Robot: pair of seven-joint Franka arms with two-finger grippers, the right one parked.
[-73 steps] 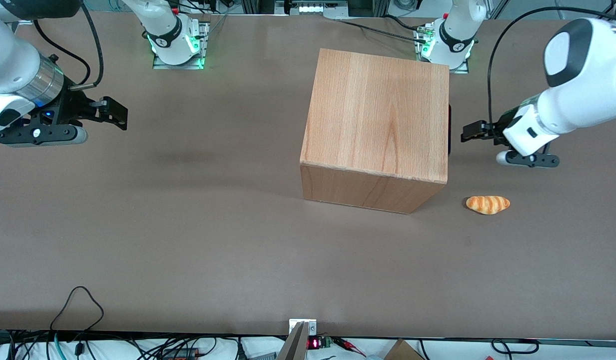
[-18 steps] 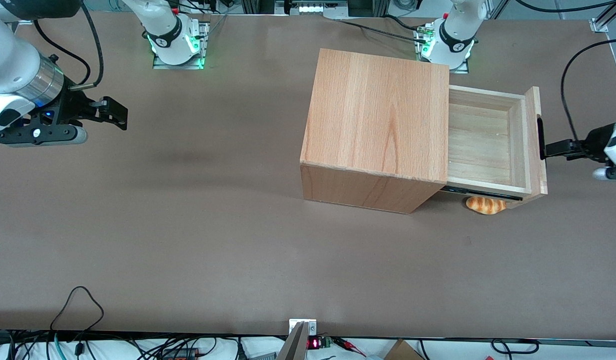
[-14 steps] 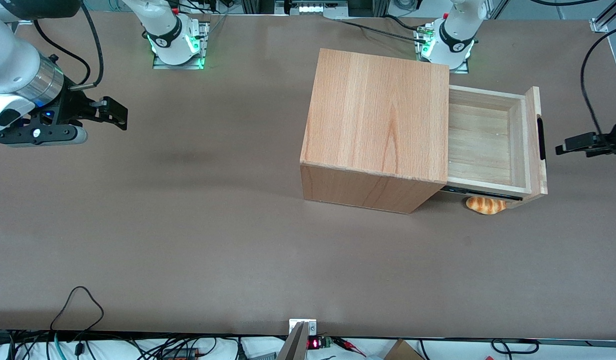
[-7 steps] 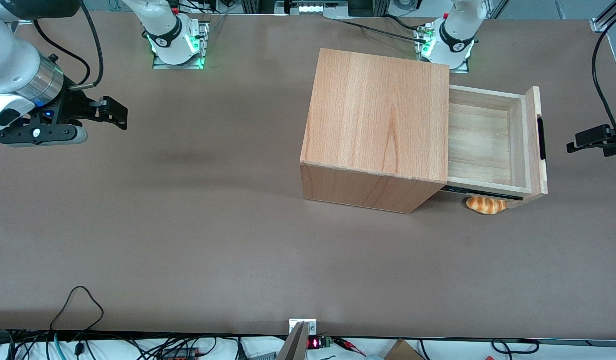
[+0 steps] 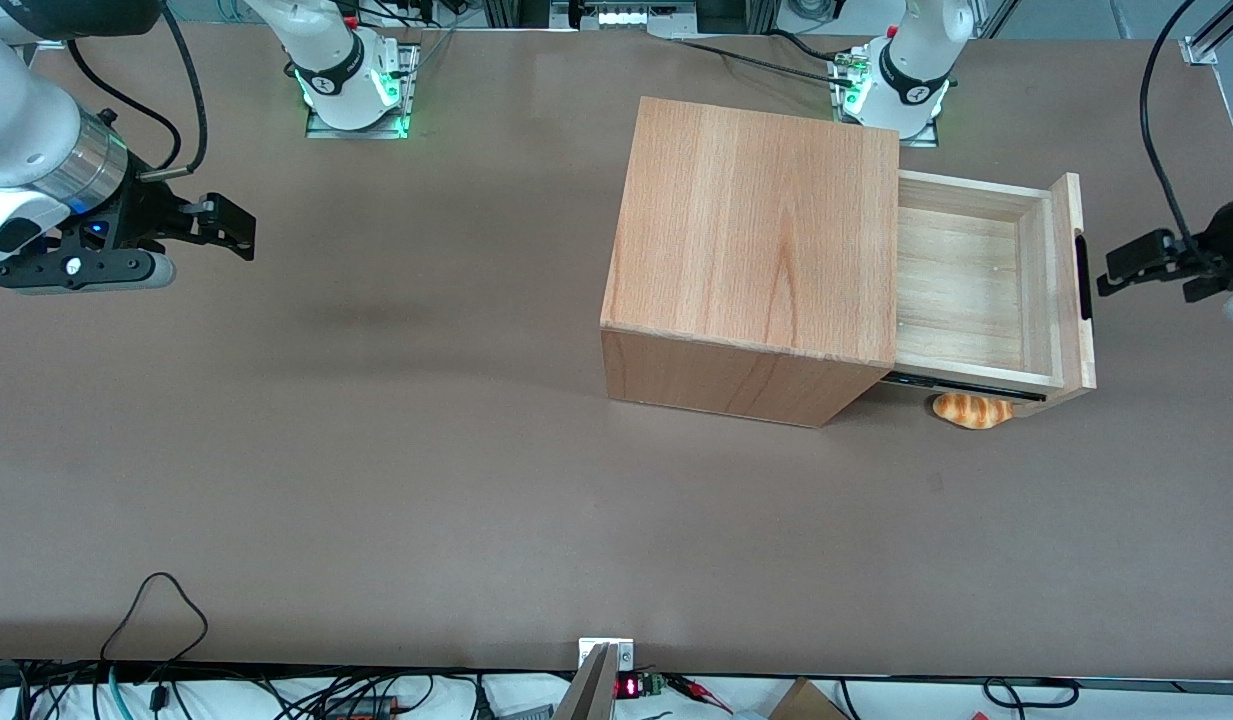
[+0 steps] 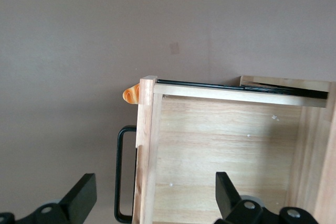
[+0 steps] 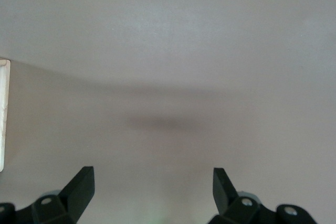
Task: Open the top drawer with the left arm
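Top drawer [image 5: 981,285] is pulled well out of the wooden box [image 5: 756,250], toward the working arm's end of the table [image 5: 376,480]. Seen from the front cam, drawer sits at abt 3 o'clock from the box top. Pale inside w/ nothing in it; front panel [image 5: 1073,280] stands upright at the outer end, slim black bar handle [image 5: 1082,277] on its outer face. Black side rail [image 5: 966,385] shows along the edge nearer the front cam.

Left arm's gripper [image 5: 1111,274] hangs at abt 3 o'clock from the handle, near it but not touching, clear gap of table between. Fingers are spread apart, nothing in them. Wrist cam agrees: the two finger tips [image 6: 84,195] stand wide, w/ handle [image 6: 123,174] and front panel [image 6: 144,150] showing between them, drawer floor [image 6: 226,156] bare. Only the wrist end of the left arm [image 5: 1231,240] and its black cable show at the frame edge.

Small orange-striped bread roll [image 5: 974,409] lies on the table at abt 6 o'clock from the drawer, partly under its near corner; in the wrist cam just a bit of it [image 6: 131,94] peeks out by the panel's corner.
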